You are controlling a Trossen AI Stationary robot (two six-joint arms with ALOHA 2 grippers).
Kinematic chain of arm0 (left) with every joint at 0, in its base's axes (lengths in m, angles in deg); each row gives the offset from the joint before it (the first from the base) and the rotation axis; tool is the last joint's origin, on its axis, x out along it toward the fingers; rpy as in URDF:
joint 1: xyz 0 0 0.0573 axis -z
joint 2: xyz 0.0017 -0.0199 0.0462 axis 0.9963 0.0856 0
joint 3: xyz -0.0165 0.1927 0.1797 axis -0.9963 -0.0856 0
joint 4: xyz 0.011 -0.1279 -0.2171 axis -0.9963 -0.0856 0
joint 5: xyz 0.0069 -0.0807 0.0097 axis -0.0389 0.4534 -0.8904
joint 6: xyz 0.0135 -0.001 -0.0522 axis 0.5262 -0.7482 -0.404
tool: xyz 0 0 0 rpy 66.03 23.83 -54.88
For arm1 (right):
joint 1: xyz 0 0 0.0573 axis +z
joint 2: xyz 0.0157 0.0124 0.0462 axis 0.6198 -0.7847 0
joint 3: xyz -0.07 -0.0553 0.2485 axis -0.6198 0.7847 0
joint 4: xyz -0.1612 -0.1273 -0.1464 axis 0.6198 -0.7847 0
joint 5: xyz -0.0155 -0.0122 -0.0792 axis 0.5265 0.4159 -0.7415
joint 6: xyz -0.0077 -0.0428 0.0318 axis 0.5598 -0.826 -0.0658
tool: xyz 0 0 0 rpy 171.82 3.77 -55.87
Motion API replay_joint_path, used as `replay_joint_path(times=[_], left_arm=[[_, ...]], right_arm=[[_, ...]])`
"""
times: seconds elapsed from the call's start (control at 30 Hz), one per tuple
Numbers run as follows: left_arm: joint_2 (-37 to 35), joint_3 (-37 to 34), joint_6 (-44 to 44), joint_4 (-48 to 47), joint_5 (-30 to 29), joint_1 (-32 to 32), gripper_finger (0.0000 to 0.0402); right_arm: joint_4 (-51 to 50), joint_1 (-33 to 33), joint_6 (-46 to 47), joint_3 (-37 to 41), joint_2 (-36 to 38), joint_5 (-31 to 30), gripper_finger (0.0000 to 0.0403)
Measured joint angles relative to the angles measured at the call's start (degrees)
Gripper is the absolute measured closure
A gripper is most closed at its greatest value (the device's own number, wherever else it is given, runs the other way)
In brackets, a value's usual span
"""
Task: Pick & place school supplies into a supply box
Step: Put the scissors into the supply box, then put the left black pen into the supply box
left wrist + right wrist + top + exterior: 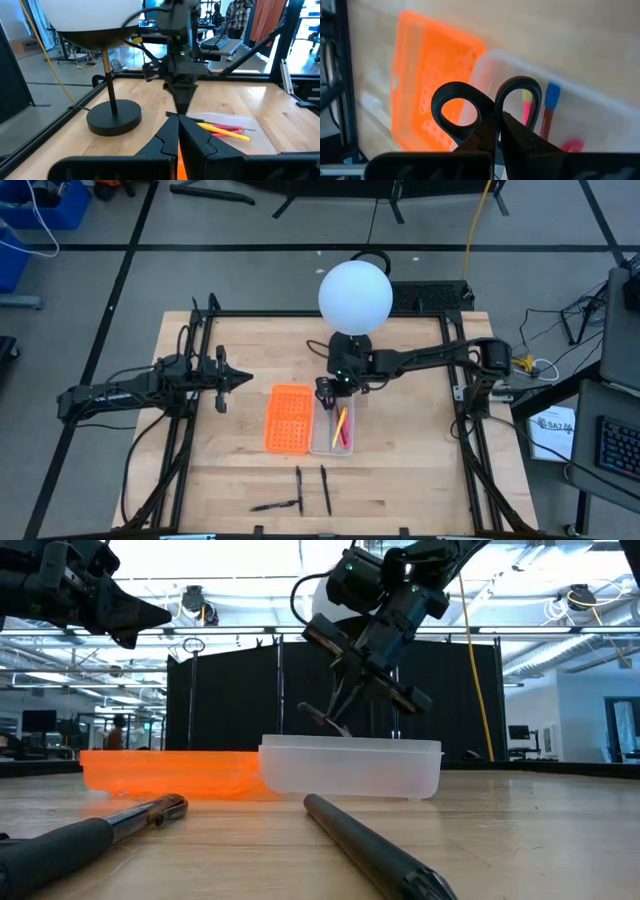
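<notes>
in the middle of the high view the right hand hangs over the upper end of the supply box, a clear shallow tray lying just right of the orange perforated tray on the wooden bench. its fingers are pinched nearly together on the scissors; the right wrist view shows the two black finger loops standing out past the fingertips, with the box and the orange tray blurred beneath them. in the low view the scissors' thin blades hang just above the box's rim, not touching it as far as can be told. inside the box lie a yellow pen and a pink pen side by side, and the right wrist view shows a blue-capped pen among them. three black pens remain on the bench in the lower centre of the high view: two roughly upright in the frame and one lying crosswise at lower left of them. the left hand waits at centre left of the high view, well apart from the trays, its fingers closed to a point with nothing between them. a lamp with a white globe stands on a black base at the upper centre of the bench.
</notes>
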Motion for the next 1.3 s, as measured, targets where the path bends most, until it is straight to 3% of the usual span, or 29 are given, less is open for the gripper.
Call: replay_joint_path(times=[0.87,1.3], left_arm=[[0.0,0.0,-0.7,0.0,0.0,0.0,0.0380],[0.0,0.0,-0.7,0.0,0.1,0.0,0.0380]], right_arm=[[-2.9,-1.0,-2.7,4.7,0.0,-0.9,0.0397],[-0.4,-1.0,-4.3,4.7,0.0,-2.0,0.0313]])
